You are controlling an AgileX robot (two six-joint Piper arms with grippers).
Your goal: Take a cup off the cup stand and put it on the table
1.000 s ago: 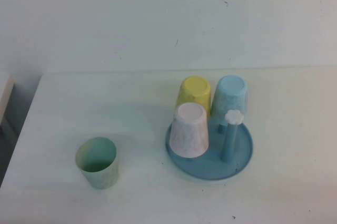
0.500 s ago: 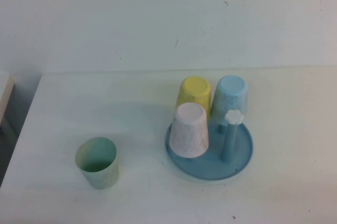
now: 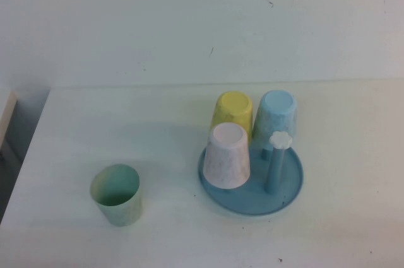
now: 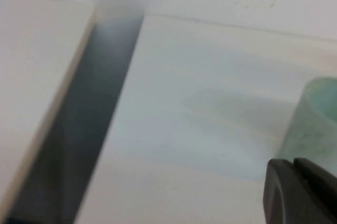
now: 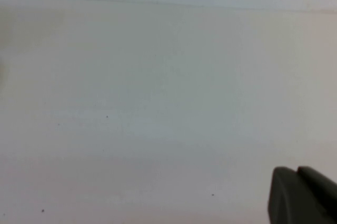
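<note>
The pale pink-white cup (image 3: pixel 227 156) stands upside down on a peg at the front left of the round blue cup stand (image 3: pixel 252 203), which sits on the white table (image 3: pixel 126 129). One bare blue peg with a white flower cap (image 3: pixel 279 140) stands to the cup's right. Neither arm shows in the high view. My left gripper (image 4: pixel 293 165) shows only as dark fingertips pressed together above the table, near a pale green cup (image 4: pixel 313 118). My right gripper (image 5: pixel 296 172) shows the same way, fingertips together over bare table (image 5: pixel 158 103).
A yellow cup (image 3: pixel 232 113) and a light blue cup (image 3: pixel 276 115) sit upside down on the stand's back pegs. The pale green cup (image 3: pixel 116 193) stands upright at the table's front left. A dark gap (image 4: pixel 89 118) separates the table's left edge from a neighbouring surface (image 4: pixel 37 76).
</note>
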